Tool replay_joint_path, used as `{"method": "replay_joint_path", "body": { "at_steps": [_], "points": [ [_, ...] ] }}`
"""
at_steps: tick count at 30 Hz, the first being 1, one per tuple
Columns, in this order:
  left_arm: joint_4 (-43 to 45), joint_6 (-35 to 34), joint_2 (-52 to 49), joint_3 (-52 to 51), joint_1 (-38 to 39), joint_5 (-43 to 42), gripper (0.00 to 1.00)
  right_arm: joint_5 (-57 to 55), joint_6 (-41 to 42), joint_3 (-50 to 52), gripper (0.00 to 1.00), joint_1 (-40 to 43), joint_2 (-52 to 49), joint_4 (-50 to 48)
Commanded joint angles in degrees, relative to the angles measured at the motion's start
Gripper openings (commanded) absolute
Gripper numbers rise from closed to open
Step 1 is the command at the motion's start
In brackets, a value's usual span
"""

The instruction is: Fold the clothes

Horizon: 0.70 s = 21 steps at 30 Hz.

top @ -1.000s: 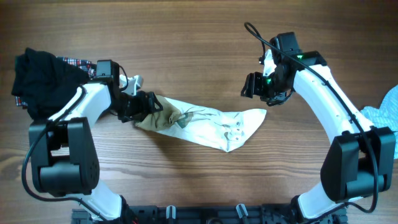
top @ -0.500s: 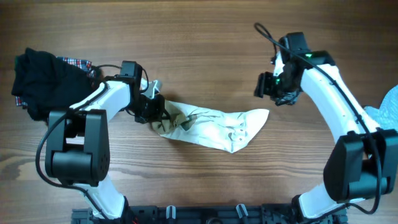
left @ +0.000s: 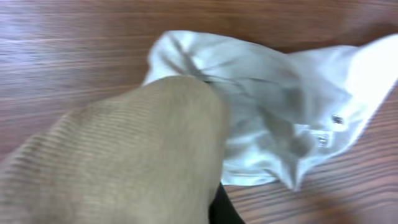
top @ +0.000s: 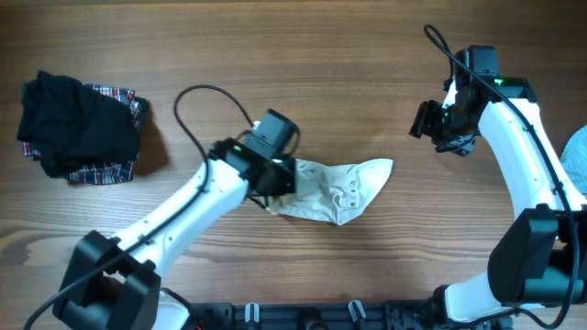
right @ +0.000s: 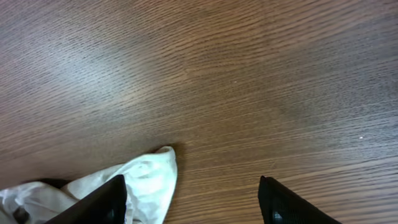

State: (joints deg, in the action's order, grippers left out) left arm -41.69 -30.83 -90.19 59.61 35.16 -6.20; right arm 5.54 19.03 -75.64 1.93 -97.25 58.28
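1. The white T-shirt [top: 344, 188] lies crumpled in a long bunch on the wooden worktop [top: 275, 55], its pointed end turned toward the right arm.
2. The left tool [top: 278, 176] sits on the opposite end of the T-shirt, clenched on the garment's khaki sleeve [left: 124, 162]. In the left wrist view, that ribbed tan fabric fills the near field, with the white body rumpled just beyond it.
3. The right tool [top: 426, 121] is well apart from the T-shirt, up and to the side of its pointed end. It is released: the jaws stand apart over bare wood, holding nothing.
4. A black garment [top: 78, 124] is heaped on a red-plaid piece [top: 115, 171], well apart from the T-shirt's sleeve end.
5. A pale-blue piece [top: 578, 151] shows at the frame edge, far beyond the T-shirt's pointed end.
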Motion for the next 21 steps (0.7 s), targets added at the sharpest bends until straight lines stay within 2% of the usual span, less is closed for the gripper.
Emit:
{"method": "replay_joint_path", "body": {
  "at_steps": [1, 7, 11, 13, 15, 17, 21],
  "points": [
    [3.8, -9.62, -0.26, 0.13, 6.16, 2.1, 0.04, 1.44, 0.72, -0.87, 0.69, -0.17, 1.38, 0.17],
    [16.55, -16.41, -2.29, 0.13, 11.74, 1.31, 0.04, 3.96, 0.66, -0.87, 0.69, -0.17, 1.38, 0.72],
    [23.5, -21.09, -9.35, 0.33, 15.72, -2.38, 0.06, 6.16, 0.66, -0.87, 0.68, -0.17, 1.38, 0.83],
    [22.67, -21.09, -10.4, 1.55, 16.48, -3.56, 0.24, 6.25, 0.66, -0.87, 0.68, -0.17, 1.38, 0.79],
    [19.85, -20.41, -10.4, 4.15, 16.92, -2.45, 0.51, 7.15, 0.66, -0.87, 0.68, -0.17, 1.38, 0.59],
    [16.98, -20.39, -10.4, 6.16, 17.03, -2.1, 0.59, 7.89, 0.59, -0.87, 0.68, -0.17, 1.38, 0.35],
    [16.61, -19.58, -10.4, 9.05, 19.19, -2.12, 0.65, 7.89, 0.52, -0.87, 0.68, -0.17, 1.38, 0.5]
  ]
}}
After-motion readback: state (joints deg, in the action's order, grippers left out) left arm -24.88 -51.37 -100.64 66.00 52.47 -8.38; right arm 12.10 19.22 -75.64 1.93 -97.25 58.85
